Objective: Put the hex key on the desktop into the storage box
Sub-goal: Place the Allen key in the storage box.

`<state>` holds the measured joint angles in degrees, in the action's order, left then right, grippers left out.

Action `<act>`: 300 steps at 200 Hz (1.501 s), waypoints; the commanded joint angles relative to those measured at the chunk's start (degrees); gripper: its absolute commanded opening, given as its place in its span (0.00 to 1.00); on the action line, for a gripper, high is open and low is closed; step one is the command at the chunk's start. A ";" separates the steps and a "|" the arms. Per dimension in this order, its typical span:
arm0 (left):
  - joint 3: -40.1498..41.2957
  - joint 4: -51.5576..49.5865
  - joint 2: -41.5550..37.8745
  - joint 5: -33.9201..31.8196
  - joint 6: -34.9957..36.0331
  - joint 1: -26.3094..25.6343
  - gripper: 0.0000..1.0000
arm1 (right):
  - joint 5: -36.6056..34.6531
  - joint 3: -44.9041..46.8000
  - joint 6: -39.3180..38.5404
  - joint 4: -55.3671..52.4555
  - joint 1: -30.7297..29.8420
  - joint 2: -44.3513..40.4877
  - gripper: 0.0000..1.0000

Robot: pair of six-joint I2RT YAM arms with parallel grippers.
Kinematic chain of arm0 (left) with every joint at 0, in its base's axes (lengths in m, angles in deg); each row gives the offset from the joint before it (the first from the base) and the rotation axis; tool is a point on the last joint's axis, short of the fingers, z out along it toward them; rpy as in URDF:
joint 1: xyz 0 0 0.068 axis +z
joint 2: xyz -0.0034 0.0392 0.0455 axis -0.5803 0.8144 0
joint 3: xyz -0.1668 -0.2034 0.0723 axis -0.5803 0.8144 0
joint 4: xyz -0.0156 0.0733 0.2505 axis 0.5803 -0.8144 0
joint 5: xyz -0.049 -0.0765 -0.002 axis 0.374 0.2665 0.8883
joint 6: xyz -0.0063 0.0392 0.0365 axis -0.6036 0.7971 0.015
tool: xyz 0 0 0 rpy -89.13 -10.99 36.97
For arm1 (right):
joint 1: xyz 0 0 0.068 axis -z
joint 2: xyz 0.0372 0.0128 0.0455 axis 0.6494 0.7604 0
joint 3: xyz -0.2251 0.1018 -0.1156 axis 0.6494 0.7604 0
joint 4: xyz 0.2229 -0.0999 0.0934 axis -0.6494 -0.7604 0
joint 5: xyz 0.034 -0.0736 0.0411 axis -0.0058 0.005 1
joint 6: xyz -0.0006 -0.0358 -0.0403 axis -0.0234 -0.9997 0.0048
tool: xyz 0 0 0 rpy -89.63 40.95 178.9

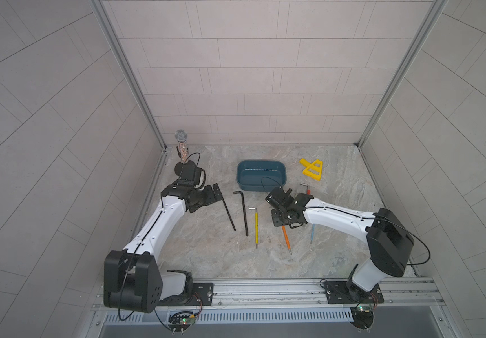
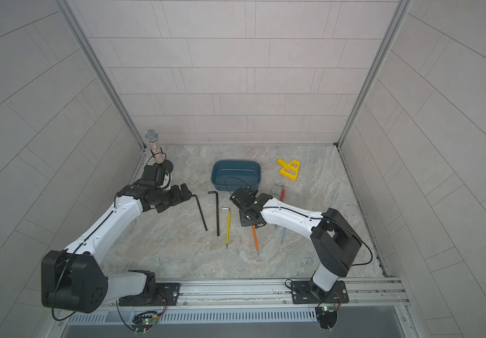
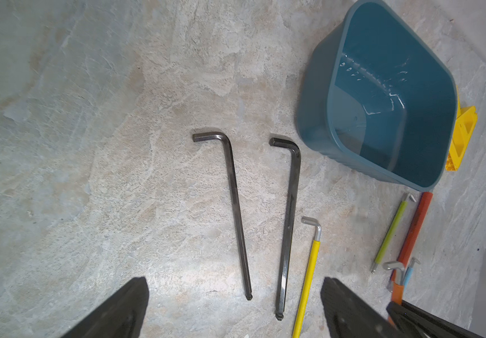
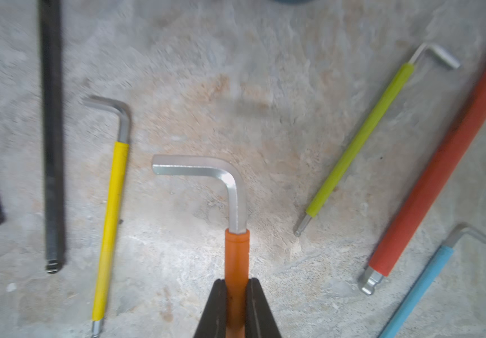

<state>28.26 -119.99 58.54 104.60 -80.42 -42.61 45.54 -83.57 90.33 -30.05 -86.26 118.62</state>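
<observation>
My right gripper (image 4: 236, 282) is shut on the orange sleeve of a hex key (image 4: 236, 251) whose silver bent end points away from the jaws. In both top views that key (image 1: 286, 238) (image 2: 255, 238) slants over the desktop (image 1: 265, 263), just below the gripper (image 1: 284, 224). The teal storage box (image 1: 261, 187) (image 2: 236, 185) stands empty behind it. High over two black hex keys (image 3: 236, 204) (image 3: 290, 219), my left gripper (image 3: 235, 281) (image 1: 217, 191) stands open and holds nothing. Yellow (image 4: 111, 222), green (image 4: 362, 137), red (image 4: 441, 164) and blue (image 4: 420, 286) hex keys lie around.
A yellow plastic frame (image 1: 312, 169) lies right of the box near the back wall. A microphone on a round stand (image 1: 181, 149) stands in the back left corner. Tiled walls close three sides and a metal rail (image 1: 265, 289) runs along the front.
</observation>
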 commanded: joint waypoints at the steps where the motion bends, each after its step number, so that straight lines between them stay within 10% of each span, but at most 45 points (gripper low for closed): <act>1: 0.74 0.81 -1.28 1.10 -0.20 0.19 1.00 | -1.12 -3.18 -1.46 -4.56 0.98 -2.62 0.00; 70: -3.76 4.74 -0.50 5.09 -2.65 0.15 1.00 | 5.88 -21.95 -11.29 -9.42 11.27 0.89 0.00; 177: -4.99 4.43 0.80 1.55 0.17 0.37 1.00 | 6.61 -71.90 -43.07 -22.97 16.16 38.73 0.00; 300: -2.19 8.74 0.01 3.42 -3.24 0.81 1.00 | 5.05 -78.57 -54.58 -10.31 16.38 47.44 0.00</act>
<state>25.51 -112.49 58.98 107.27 -83.00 -42.35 50.37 -161.36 37.29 -44.46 -69.65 165.06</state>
